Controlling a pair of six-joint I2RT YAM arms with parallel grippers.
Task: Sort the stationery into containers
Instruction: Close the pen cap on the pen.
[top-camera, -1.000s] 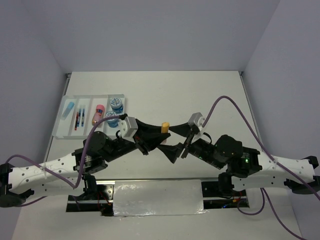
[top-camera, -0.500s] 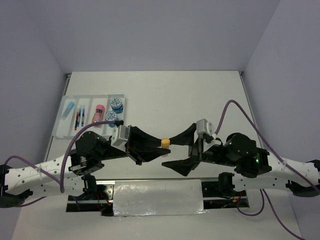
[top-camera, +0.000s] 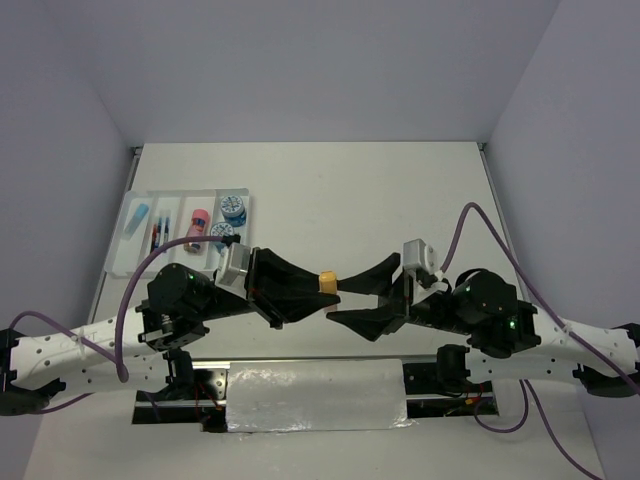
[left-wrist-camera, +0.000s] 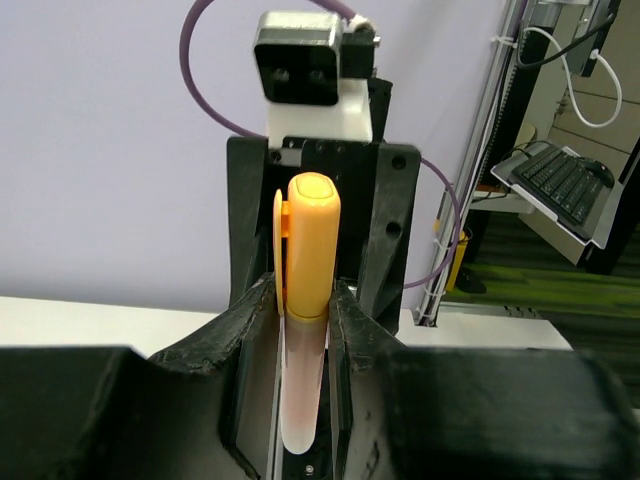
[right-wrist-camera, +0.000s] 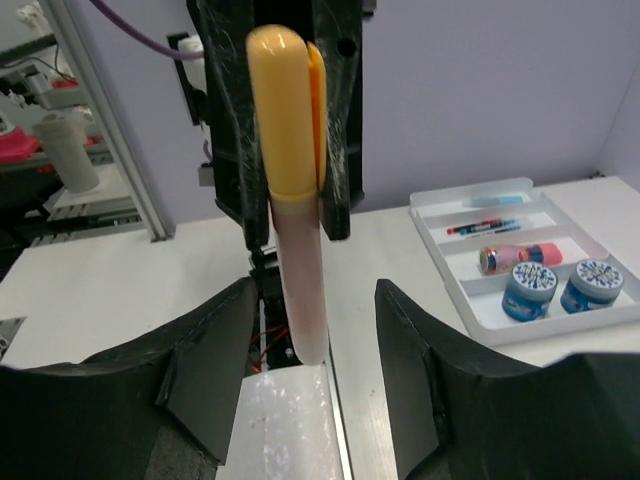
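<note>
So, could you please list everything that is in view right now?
tray: one, white, far left of table
rolls: two, blue-white, tray's rightmost compartment
cylinder: one, pink-orange, compartment beside the rolls
pens: count unclear, red and blue, next compartment
light-blue piece: one, leftmost compartment
marker: one, orange cap, peach body, in the air between the grippers
table: one, white
left gripper: black, shut on marker
right gripper: black, open, fingers either side of marker, apart from it
</note>
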